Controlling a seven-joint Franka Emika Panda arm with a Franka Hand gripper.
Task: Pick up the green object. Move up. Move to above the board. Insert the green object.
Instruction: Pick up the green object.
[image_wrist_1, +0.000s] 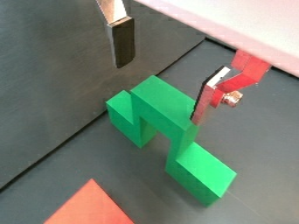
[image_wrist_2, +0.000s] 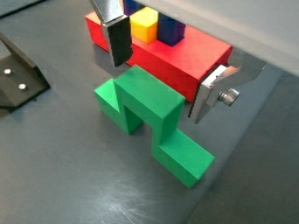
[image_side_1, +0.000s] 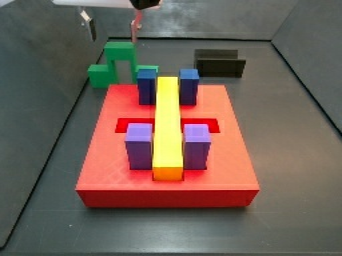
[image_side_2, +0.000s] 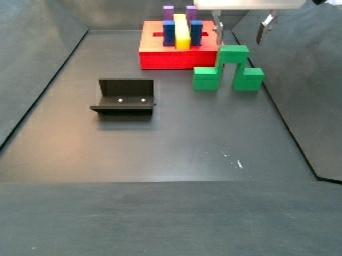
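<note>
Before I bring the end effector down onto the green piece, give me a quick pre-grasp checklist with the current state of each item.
1. End effector open: ok; the two fingers stand apart with nothing between them.
2. Fingers straddle the green object: ok; in both wrist views one finger sits on each side of its raised middle.
3. Fingers low enough to close: not ok; they hang above the piece, so descend first.
4. Green object settled: ok; in a side view it stands on both legs on the floor.
5. Clearance from the board: cannot tell; it sits close beside the piece.
6. Fixture out of the way: ok; it stands well apart.
</note>
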